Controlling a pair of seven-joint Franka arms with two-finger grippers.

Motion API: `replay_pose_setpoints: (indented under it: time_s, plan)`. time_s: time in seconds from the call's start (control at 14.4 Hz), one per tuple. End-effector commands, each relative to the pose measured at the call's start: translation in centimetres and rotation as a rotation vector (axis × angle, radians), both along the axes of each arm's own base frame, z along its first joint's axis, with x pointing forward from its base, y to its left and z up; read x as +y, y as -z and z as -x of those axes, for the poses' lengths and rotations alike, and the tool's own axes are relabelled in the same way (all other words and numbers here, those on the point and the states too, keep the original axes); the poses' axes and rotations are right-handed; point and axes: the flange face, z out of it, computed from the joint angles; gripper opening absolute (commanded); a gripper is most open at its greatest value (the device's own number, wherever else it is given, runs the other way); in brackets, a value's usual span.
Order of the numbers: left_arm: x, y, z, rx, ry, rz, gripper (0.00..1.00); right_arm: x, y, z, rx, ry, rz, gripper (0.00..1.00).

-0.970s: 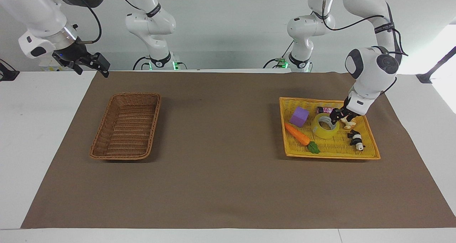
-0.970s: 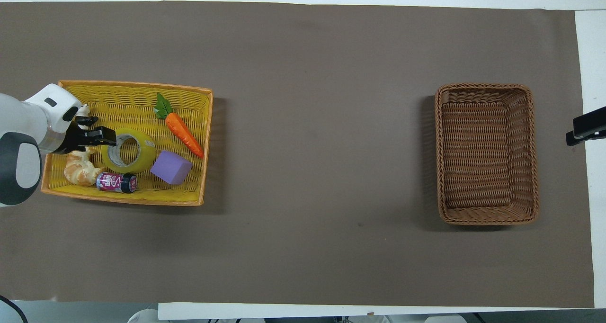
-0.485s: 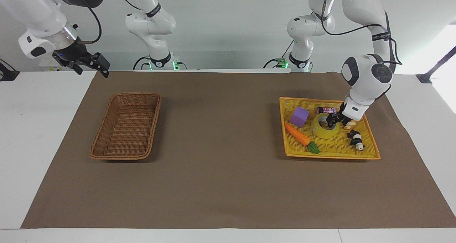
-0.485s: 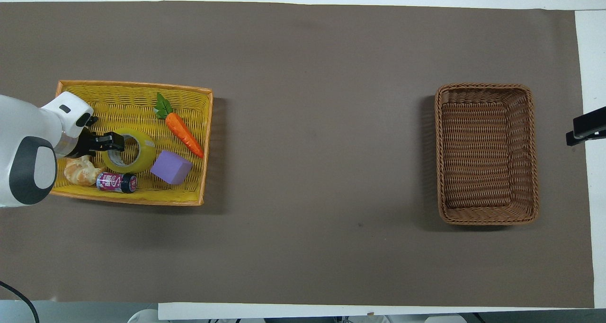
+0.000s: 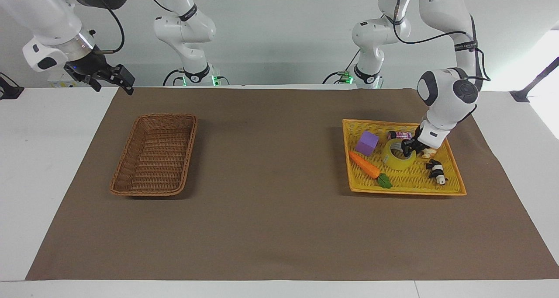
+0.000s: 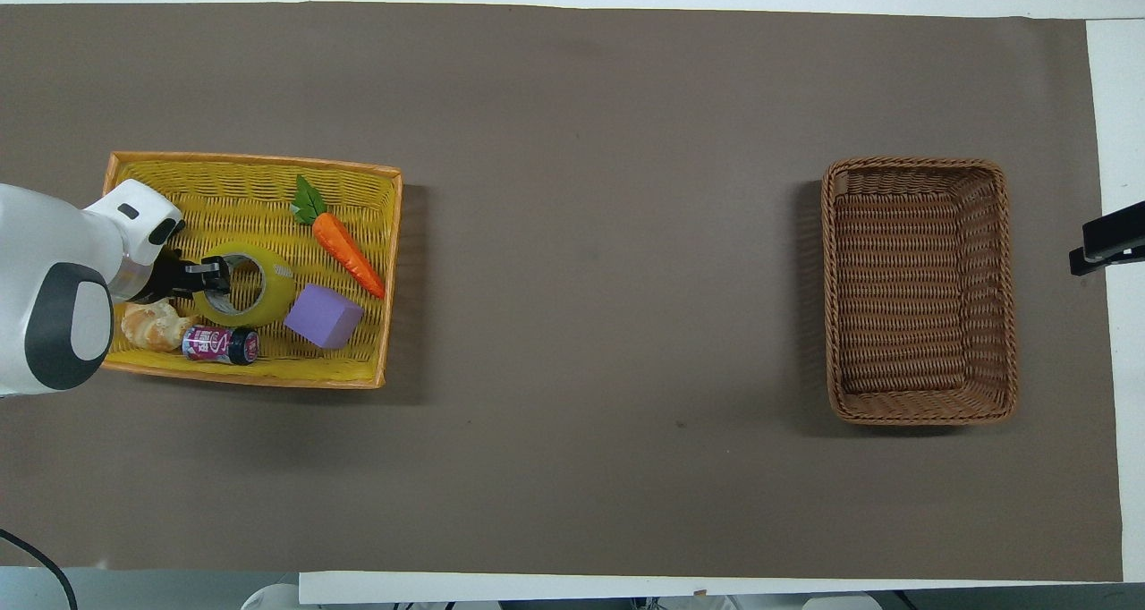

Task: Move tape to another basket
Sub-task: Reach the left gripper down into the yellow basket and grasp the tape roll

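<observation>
Since a second ago my left gripper (image 5: 407,148) has slid further over the tape (image 5: 398,158), its fingers narrowing around the roll's wall (whether they grip yet, I cannot tell). Tape lies in the yellow tray basket (image 5: 452,188), between the purple block (image 5: 366,142) and croissant (image 6: 152,324). My right gripper (image 5: 109,76) waits wide open, above the table near the brown wicker basket (image 5: 155,154).
</observation>
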Motion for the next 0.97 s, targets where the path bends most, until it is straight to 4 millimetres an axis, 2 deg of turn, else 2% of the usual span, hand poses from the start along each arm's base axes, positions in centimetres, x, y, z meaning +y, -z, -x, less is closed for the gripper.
replay_pose_setpoints:
  time_s: [0.0,0.21,0.28,0.35,0.55,0.69,0.9]
  plan:
    - [0.2,1.2,0.3,-0.01,-0.018,0.008,0.44,0.0,-0.1,0.5,0.002,-0.019,-0.008,1.0]
    - [0.1,1.4,0.6,-0.004,-0.018,0.008,0.42,0.0,-0.2,0.6,0.0,-0.019,-0.007,1.0]
    - [-0.1,1.4,0.6,-0.001,-0.021,0.007,0.18,0.0,-0.2,0.6,0.0,-0.017,-0.007,1.0]
    - [-0.3,1.4,0.7,0.0,-0.021,0.007,0.0,0.0,-0.2,0.6,0.0,-0.019,-0.007,1.0]
    - [-0.2,0.6,-0.2,-0.01,-0.022,0.008,0.0,0.0,-0.1,0.5,0.002,-0.017,-0.007,1.0]
    - [0.1,-0.6,-1.1,-0.017,-0.025,0.008,0.0,0.0,-0.2,0.6,0.0,-0.019,-0.007,1.0]
    - [0.0,-5.2,-3.3,-0.004,-0.028,0.008,0.0,0.0,-0.2,0.6,0.0,-0.019,-0.007,1.0]
